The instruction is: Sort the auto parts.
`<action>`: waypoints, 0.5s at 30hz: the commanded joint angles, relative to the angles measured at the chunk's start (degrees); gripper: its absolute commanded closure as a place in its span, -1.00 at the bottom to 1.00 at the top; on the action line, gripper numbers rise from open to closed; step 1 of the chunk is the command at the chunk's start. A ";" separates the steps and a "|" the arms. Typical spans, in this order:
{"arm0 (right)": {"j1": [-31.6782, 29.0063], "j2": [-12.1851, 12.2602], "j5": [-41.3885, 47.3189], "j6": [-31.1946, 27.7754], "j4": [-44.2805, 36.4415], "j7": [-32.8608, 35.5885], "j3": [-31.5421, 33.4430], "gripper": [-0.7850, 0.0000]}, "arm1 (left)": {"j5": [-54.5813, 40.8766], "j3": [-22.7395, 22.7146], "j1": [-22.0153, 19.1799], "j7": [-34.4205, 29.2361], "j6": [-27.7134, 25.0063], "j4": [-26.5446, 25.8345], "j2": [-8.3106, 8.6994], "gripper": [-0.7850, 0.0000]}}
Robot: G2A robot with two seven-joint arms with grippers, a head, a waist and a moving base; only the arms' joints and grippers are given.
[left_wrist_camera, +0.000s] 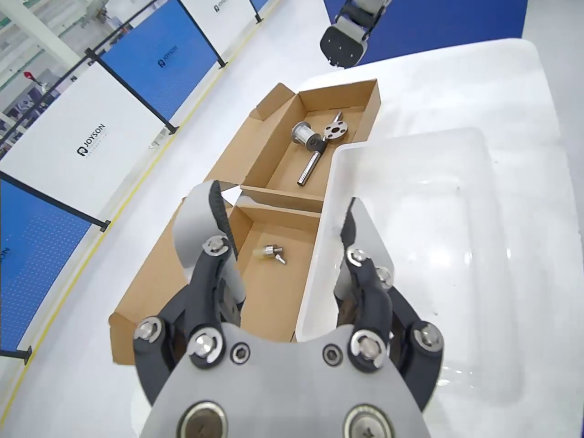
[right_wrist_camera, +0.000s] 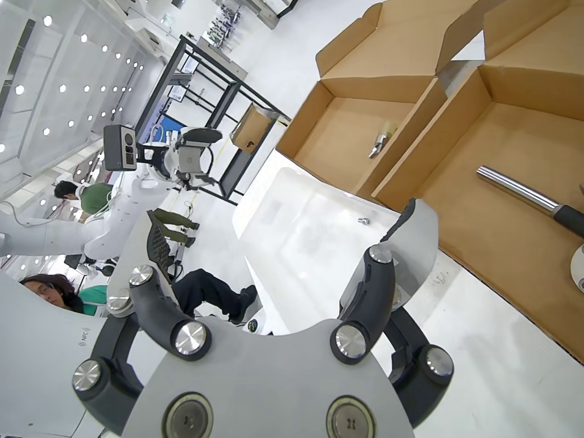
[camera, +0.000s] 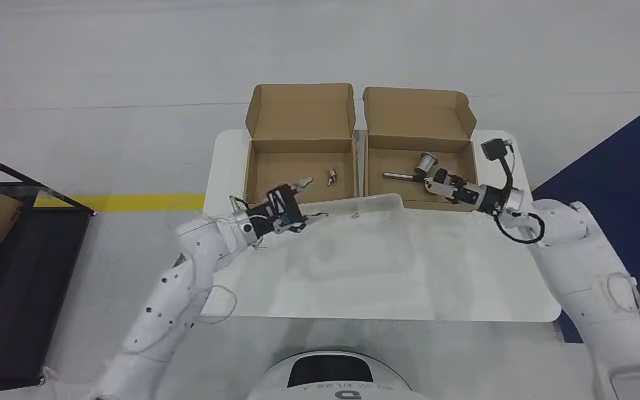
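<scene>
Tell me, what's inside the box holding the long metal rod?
Beside the rod, a metal spool and a holed disc. The plastic tray hides one corner of the box floor.

The white tabletop (camera: pixel 450 290) carries an open cardboard box (camera: pixel 283 165) and a second box (camera: pixel 400 160) side by side, with a clear tray (camera: pixel 362 205) just beside them.
</scene>
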 commanded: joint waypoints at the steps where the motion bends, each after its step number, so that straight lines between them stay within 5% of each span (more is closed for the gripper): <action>1: 0.04 -0.01 0.05 -0.03 0.11 0.04 -0.02 -1.00 | 0.00 0.47 -0.45 -0.04 0.08 0.28 -0.06 -0.50; 5: 0.00 -0.02 -0.27 0.38 0.03 0.02 -0.11 -1.00 | 0.00 0.47 -0.45 -0.04 0.08 0.28 -0.06 -0.57; 8: 0.46 -0.26 -10.20 7.86 -7.02 -0.87 -2.48 -1.00 | -2.09 2.73 -2.88 -3.67 -0.19 4.98 -0.65 -0.33; 15: -2.08 -1.58 -30.14 27.92 -22.03 -7.71 -9.79 -1.00 | -11.67 2.29 -12.21 -0.82 0.20 19.35 -1.55 -0.30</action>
